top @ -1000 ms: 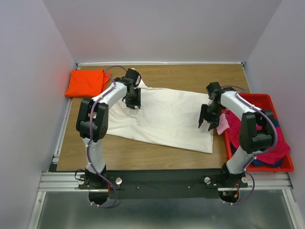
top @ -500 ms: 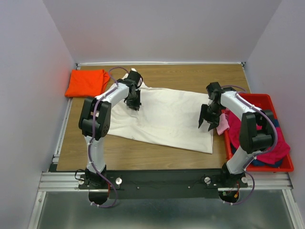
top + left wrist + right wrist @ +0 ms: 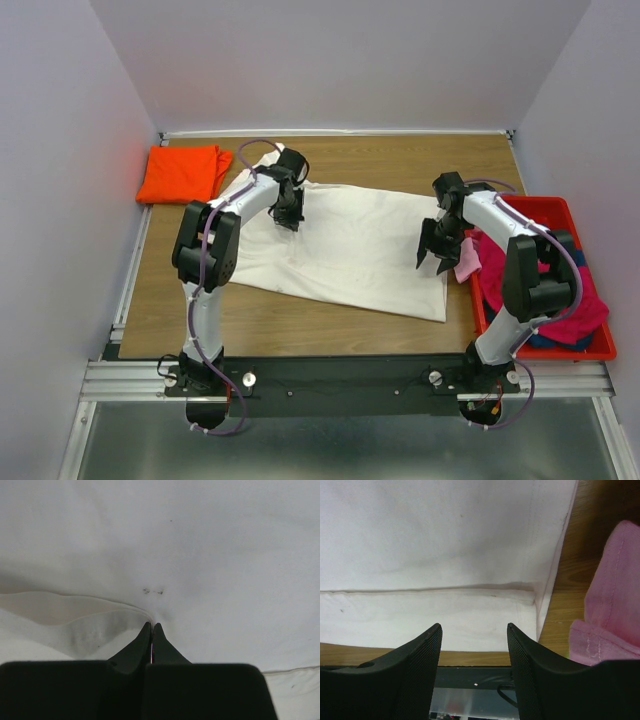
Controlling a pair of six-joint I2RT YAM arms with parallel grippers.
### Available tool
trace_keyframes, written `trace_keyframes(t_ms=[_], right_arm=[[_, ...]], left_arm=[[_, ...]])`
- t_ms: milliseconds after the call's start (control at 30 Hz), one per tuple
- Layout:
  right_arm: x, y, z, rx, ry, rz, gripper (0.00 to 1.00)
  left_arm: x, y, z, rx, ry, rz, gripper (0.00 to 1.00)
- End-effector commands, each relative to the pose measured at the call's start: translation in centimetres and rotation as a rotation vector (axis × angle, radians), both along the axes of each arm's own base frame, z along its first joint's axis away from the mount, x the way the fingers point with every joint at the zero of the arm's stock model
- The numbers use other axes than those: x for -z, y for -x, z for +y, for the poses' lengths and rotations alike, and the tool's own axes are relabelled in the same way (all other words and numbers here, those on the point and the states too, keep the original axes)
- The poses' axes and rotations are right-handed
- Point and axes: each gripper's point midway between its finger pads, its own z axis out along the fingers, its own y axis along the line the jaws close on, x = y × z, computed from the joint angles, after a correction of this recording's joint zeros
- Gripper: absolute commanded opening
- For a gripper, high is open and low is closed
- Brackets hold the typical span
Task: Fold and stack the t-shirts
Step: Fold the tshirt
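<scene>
The large cream-white t-shirt lies spread across the middle of the table. My left gripper is shut on a fold of this cream-white t-shirt near its upper left part; the pinched edge shows at the fingertips in the left wrist view. My right gripper is open and empty above the shirt's right edge. A folded bright orange t-shirt lies at the far left corner. A pale pink shirt hangs over the bin's left side and shows in the right wrist view.
A red plastic bin stands at the right table edge, holding magenta and dark blue cloth. Bare wooden table runs behind the shirt and along the front. White walls close the back and sides.
My left gripper has moved slightly right and down, closing on the cream-white shirt. The right arm has not moved.
</scene>
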Motion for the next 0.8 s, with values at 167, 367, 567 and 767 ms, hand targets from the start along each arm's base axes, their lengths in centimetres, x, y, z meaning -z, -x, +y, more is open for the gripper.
trace_keyframes(t_ms=[167,367,567,767], right_arm=[[-0.9,-0.4,0.1,-0.001,-0.009,-0.037,0.62],[-2.0,-2.2,1.2,-0.022,-0.062,-0.109,0.62],[-3.9,-5.4,3.2,-0.068,-0.109,-0.211,0.62],[-2.6,-6.4,5.0,-0.092,-0.139,-0.22,0.62]], left_arm=[[-0.3,-0.6,-1.7,0.049,0.022,-0.029,0.04],[-3.9,-2.0,-2.4,0.055,0.065,-0.109,0.4],[-8.2,-2.6,-1.4,0.026,0.099,-0.208,0.69],[-6.1,-1.6,2.7,-0.033,0.079,-0.187,0.75]])
